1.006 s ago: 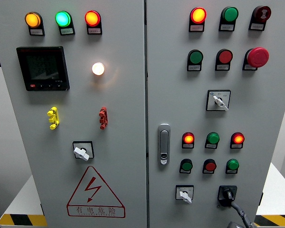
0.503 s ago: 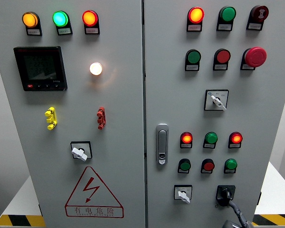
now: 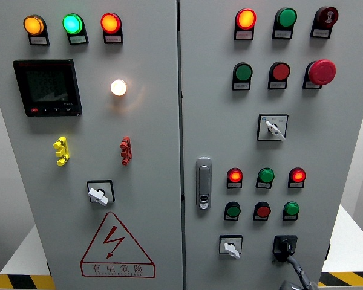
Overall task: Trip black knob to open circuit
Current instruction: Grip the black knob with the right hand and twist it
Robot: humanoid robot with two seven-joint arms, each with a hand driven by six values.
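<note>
The black knob (image 3: 284, 246) sits on a black square plate at the lower right of the grey cabinet's right door (image 3: 327, 139). A slim dark grey part of my right hand (image 3: 296, 270) rises from the bottom edge and reaches the knob's lower right side. Most of the hand is cut off by the frame, so its grip is not readable. The left hand does not show.
A white selector switch (image 3: 230, 246) is just left of the knob, and red and green lamps (image 3: 264, 176) are above it. The door handle (image 3: 204, 183) is by the seam. The left door carries a meter (image 3: 47, 87), another switch (image 3: 100, 193) and a warning triangle (image 3: 117, 246).
The whole panel has drifted slightly left in the picture as the head view shifted. My right hand stays at the black knob.
</note>
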